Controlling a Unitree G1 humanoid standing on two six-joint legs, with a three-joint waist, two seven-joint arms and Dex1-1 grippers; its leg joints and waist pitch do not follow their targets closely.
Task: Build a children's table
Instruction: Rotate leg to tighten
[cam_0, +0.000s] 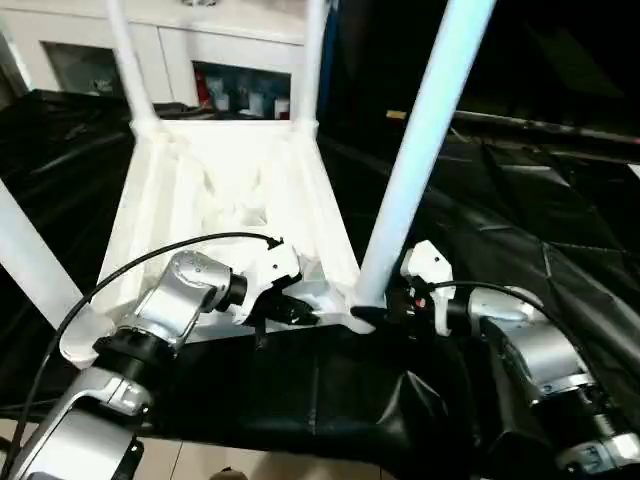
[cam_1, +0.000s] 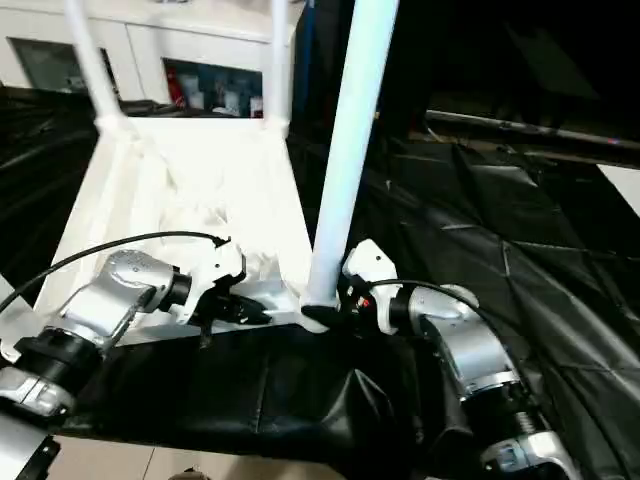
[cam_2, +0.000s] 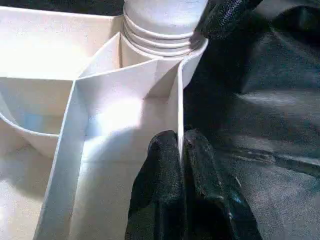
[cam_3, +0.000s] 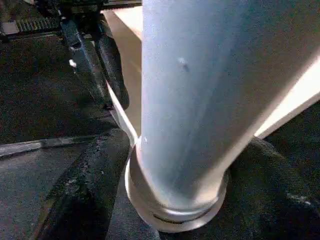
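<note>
On the desk (cam_0: 560, 230), the near-right leg (cam_0: 420, 150) stands upright in the inverted tabletop (cam_0: 230, 190) corner socket between the right gripper (cam_3: 175, 190) fingers grasping its base; left gripper (cam_2: 181, 165) fingers pinch the adjoining rim.

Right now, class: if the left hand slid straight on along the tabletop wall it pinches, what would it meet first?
Probably the threaded base of the leg in its corner socket, just ahead of the left hand; depth is uncertain.
</note>
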